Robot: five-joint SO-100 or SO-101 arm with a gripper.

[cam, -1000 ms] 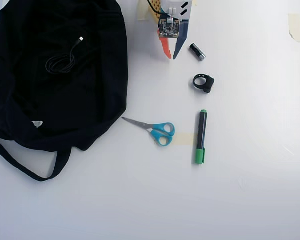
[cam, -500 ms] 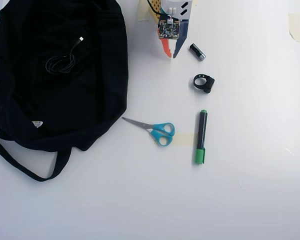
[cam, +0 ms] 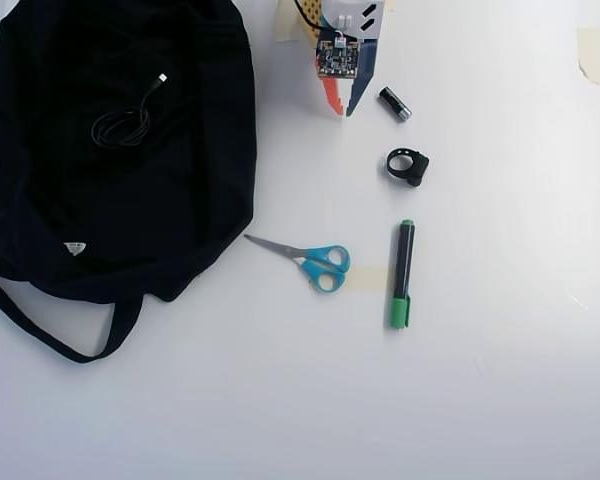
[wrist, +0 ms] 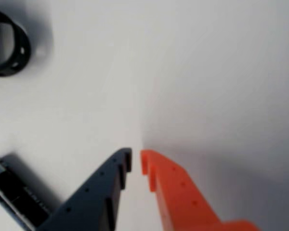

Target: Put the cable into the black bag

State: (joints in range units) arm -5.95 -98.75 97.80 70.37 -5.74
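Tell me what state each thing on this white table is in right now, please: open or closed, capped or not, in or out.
Large soft black fabric bag: lying flat on the table.
Thin black coiled cable: resting on the bag, loosely wound.
Blue-handled scissors: closed.
Green-and-black marker: capped.
Small black ring-shaped clip: lying untouched.
Small black cylinder: lying beside the gripper.
Orange-and-blue gripper: shut, empty.

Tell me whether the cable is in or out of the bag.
In: the coiled cable lies on the bag fabric; whether inside the opening, cannot tell.

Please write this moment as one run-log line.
gripper: shut, empty, over table | cable: lying on black bag | scissors: untouched
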